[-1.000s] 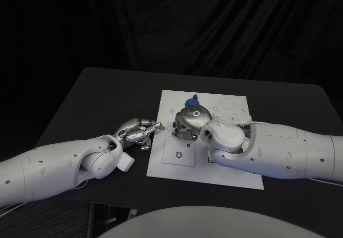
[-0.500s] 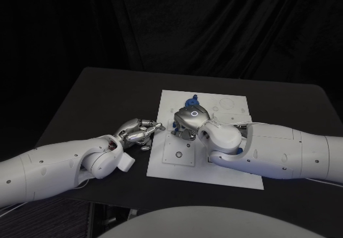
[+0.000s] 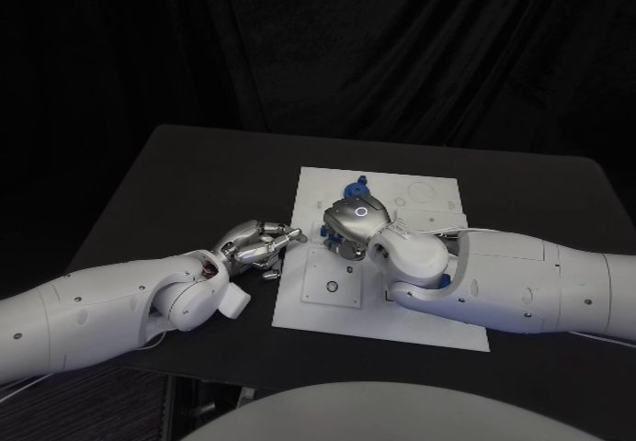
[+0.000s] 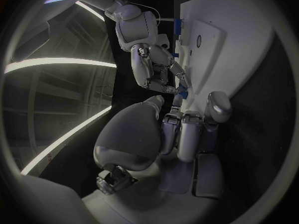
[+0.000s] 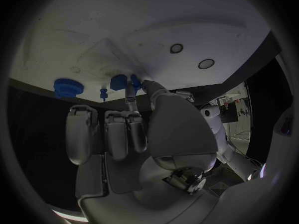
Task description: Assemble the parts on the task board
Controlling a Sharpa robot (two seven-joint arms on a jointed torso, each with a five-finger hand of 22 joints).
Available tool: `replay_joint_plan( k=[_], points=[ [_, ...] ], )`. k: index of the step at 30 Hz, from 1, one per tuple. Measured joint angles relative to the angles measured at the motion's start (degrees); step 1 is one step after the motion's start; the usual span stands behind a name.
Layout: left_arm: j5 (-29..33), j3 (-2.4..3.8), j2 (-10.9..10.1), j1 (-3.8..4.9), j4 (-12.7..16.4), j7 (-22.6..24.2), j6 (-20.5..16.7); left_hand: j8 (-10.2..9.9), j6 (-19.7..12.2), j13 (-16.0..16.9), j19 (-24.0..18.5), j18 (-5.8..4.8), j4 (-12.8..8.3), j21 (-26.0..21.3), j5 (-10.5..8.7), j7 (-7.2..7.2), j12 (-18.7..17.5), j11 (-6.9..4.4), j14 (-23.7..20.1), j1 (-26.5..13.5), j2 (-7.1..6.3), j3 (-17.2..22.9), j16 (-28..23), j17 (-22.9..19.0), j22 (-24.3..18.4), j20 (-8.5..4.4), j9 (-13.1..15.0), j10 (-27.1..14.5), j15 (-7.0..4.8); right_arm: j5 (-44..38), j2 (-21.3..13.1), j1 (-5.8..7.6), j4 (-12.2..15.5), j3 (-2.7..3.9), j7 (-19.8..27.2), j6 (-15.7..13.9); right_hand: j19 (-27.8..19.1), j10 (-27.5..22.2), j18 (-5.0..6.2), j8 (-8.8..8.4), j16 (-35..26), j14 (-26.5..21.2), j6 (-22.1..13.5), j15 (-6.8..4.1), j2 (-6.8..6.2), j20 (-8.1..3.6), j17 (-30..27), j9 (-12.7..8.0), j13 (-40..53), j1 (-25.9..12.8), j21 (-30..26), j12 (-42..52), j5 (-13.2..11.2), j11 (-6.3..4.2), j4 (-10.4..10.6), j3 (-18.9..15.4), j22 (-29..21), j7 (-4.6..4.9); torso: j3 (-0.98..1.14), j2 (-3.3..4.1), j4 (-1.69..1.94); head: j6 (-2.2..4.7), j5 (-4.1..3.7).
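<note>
Fingers (image 5: 132,92) of the right hand (image 3: 356,228) are pinching a small blue part (image 5: 119,81) over the task board (image 3: 425,317), beside the round blue part (image 5: 69,86); left hand (image 3: 255,244) is held partly open, empty, at the board's edge.

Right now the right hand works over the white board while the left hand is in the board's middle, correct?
Not quite. The head view shows the left hand beside the board's left edge, above the black table. The right hand does work over the board.

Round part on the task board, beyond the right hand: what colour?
Blue. The round part shows best in the right wrist view.
</note>
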Motion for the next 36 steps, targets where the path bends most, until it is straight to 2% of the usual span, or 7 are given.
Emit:
replay_joint_plan(
  k=[8,15,19,25,29,36],
  points=[
    [0.00,0.00,0.05,-0.07,-0.07,-0.04,0.29,0.00,0.20,0.00,-0.07,0.00,0.00,-0.23,0.00,-0.20,0.00,0.00,0.00,0.00,0.00,0.00,0.00,0.00,-0.15,-0.07,-0.05,0.00,0.00,0.04,-0.43,-0.10,0.15,-0.07,0.32,-0.63,0.00,-0.20,0.00,0.91,0.00,0.08,0.42,-0.08,0.15,0.00,0.00,1.54,0.00,0.29,-1.37,0.00,0.25,-0.21,-0.97,0.64,0.00,-0.42,0.01,-0.03,0.01,0.00,-0.08],
    [0.00,0.00,0.05,-0.11,-0.08,-0.07,0.49,0.00,0.20,0.01,-0.40,0.00,0.00,-0.38,0.00,-0.20,0.00,0.00,0.00,0.00,0.00,0.00,0.00,-0.01,-0.20,0.00,-0.11,0.00,0.00,1.52,-1.44,-0.20,0.41,-0.16,1.24,-2.85,0.00,-0.11,-0.01,1.87,0.00,0.08,0.42,-0.48,0.16,-0.41,0.00,3.36,0.04,0.31,-2.45,0.00,-0.40,-0.71,-2.15,0.90,0.00,-0.42,0.02,-0.07,-0.09,0.00,0.14],
    [-0.01,0.00,0.05,-0.14,-0.09,-0.07,0.60,0.00,0.20,0.01,-0.51,0.01,0.02,-0.55,0.00,-0.20,0.00,0.00,0.00,0.00,0.00,0.02,0.00,-0.01,-0.36,-0.05,-0.19,0.00,0.00,3.47,-2.67,-0.21,1.20,-0.17,2.16,-5.49,0.00,-0.12,-0.01,2.11,0.00,0.09,0.42,-0.49,0.29,-0.41,0.00,3.49,0.04,0.44,-2.45,0.00,-0.85,-0.71,-2.39,1.14,-0.01,-0.42,0.02,-0.08,-0.09,0.00,0.27],
    [-0.01,0.00,-0.04,-0.20,-0.02,-0.03,0.80,0.00,0.20,0.02,-0.89,0.01,0.16,-0.82,0.00,-0.20,0.00,0.00,0.00,0.00,0.00,0.16,0.00,-0.01,-0.51,-0.09,-0.31,0.00,0.00,8.40,-6.02,-0.21,4.24,-0.16,5.29,-11.14,0.15,-0.12,0.00,2.12,0.00,0.09,0.42,-0.49,0.00,-0.56,0.00,4.36,0.04,0.73,-2.45,0.00,-1.96,-0.71,-2.70,1.13,-0.01,-0.42,0.02,-0.08,-0.10,0.00,0.63],
    [-0.01,0.00,-0.14,-0.26,-0.03,0.13,1.23,-0.02,0.01,0.02,-1.72,0.00,0.14,-1.57,0.26,-0.01,0.00,0.00,0.00,0.00,0.00,0.18,0.00,-0.02,-0.84,-0.07,-0.78,0.00,0.00,13.60,-8.85,-0.21,7.31,-0.05,9.33,-15.77,0.20,-0.12,0.00,2.12,0.00,0.09,0.42,-0.49,0.00,-0.61,0.00,4.98,0.04,0.73,-2.45,0.00,-3.30,-0.71,-2.70,1.13,-0.01,-0.42,0.02,-0.07,-0.09,0.00,0.73],
    [-0.02,0.00,-0.09,-0.34,-0.09,1.05,2.81,-2.86,-2.71,0.05,-2.62,0.01,-0.31,-2.49,2.00,-0.22,-0.51,-0.37,-0.22,0.53,-0.53,1.13,0.00,-0.02,-1.29,-0.56,-2.48,-0.09,-0.22,24.72,-13.41,0.28,12.32,0.15,19.18,-22.59,0.20,-0.12,-0.01,2.11,0.00,0.09,0.42,-0.49,-0.08,-0.61,0.00,5.08,0.03,1.27,-1.94,0.00,-3.99,-0.71,-2.70,1.13,-0.02,-0.42,0.02,-0.03,-0.07,0.00,1.16]
  ],
)
